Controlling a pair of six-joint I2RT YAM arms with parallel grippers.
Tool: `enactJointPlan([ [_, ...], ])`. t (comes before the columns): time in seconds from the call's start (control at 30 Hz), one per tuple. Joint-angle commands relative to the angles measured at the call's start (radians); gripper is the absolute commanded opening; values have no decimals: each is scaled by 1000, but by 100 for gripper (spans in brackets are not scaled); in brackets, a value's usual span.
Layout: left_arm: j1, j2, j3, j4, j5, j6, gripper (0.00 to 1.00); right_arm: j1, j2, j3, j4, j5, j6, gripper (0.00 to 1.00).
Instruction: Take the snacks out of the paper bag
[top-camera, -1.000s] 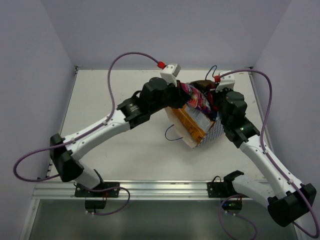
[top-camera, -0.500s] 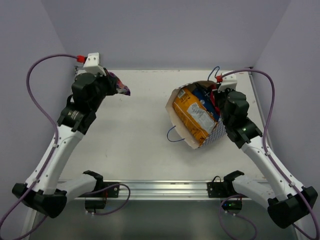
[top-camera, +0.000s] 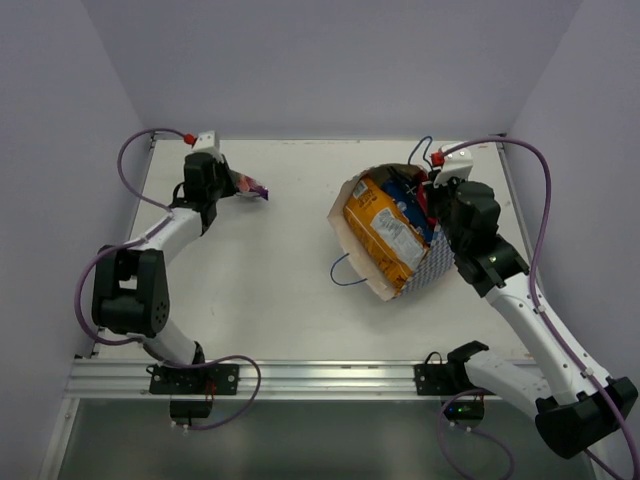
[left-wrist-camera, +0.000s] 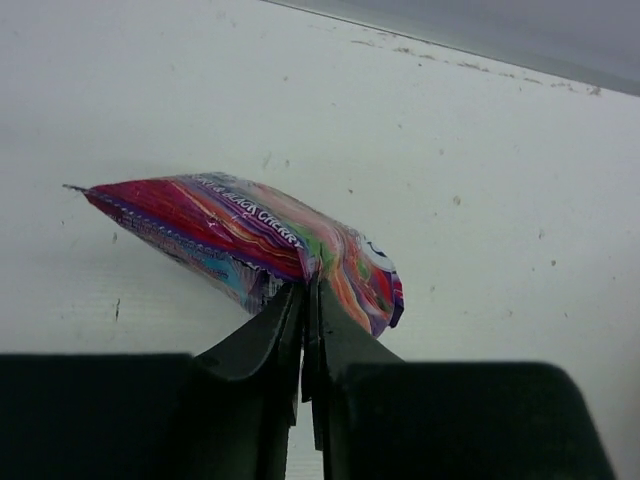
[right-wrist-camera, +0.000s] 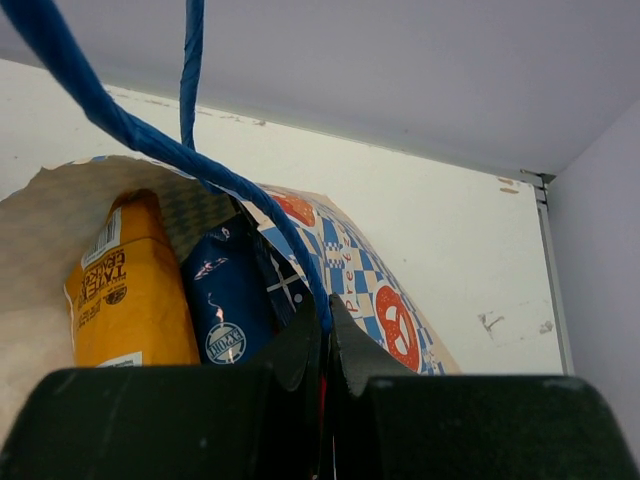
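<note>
The paper bag, blue-and-white checked with a red-orange emblem, lies tilted at the right of the table, mouth open to the left. Inside show an orange packet and a dark blue packet. My right gripper is shut on the bag's rim and blue cord handle. My left gripper is shut on the purple-pink packet, holding it low over the table's far left.
A second blue cord handle lies on the table left of the bag. The grey walls stand close at back and both sides. The metal rail runs along the near edge.
My left arm pulled the purple-pink packet out of the bag, swung it to the far left, and has now lowered it toward the table. The right gripper stayed on the bag.
</note>
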Motion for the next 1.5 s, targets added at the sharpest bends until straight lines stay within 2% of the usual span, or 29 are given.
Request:
enactJointPlan([
  [0.0, 57, -34, -145, 324, -35, -64, 15, -4, -2, 28, 10, -31, 30, 0],
  [0.03, 61, -25, -165, 327, -46, -73, 27, -4, 1, 30, 10, -33, 29, 0],
  [0.07, 64, -22, -177, 316, -48, -87, 45, -4, 5, 33, 10, -33, 24, 0],
  [0.13, 71, -25, -173, 252, -42, -88, 57, -4, 11, 45, 0, -28, 17, 0],
  [0.17, 69, -37, -165, 221, -34, -96, 72, -4, 14, 50, -5, -25, 12, 0],
  [0.23, 69, -95, -141, 129, -5, -116, 87, -4, 15, 58, -13, -19, 9, 0],
  [0.27, 66, -118, -132, 108, 3, -137, 98, -2, 13, 59, -14, -19, 7, 0],
  [0.37, 43, -196, -49, -48, 69, -174, 100, -4, 13, 64, -16, -17, 9, 0],
  [0.47, -53, -245, 58, -252, 69, -199, 100, -4, 21, 74, -29, -5, 13, 0],
  [0.5, -140, -256, 81, -323, 46, -206, 100, -4, 25, 77, -36, -2, 18, 0],
  [0.57, -234, -288, 112, -363, 12, -260, 100, -4, 30, 82, -36, 3, 23, 0],
  [0.6, -326, -298, 134, -378, -17, -281, 100, -4, 33, 84, -37, 6, 26, 0],
  [0.67, -412, -304, 157, -380, -26, -324, 100, -4, 42, 91, -42, 6, 27, 0],
  [0.7, -490, -298, 195, -391, -25, -337, 100, -4, 44, 91, -40, 1, 24, 0],
  [0.9, -737, -172, 397, -457, -114, -360, 100, -4, 42, 61, -19, -11, 26, 0],
  [1.07, -792, 12, 569, -501, -161, -358, 100, -4, 50, 47, -20, -11, 32, 0],
  [1.37, -833, 307, 861, -691, -262, -329, 100, -4, 50, 28, -16, -31, 41, 0],
  [1.47, -833, 340, 859, -718, -289, -331, 100, -4, 44, 19, -14, -33, 43, 0],
])
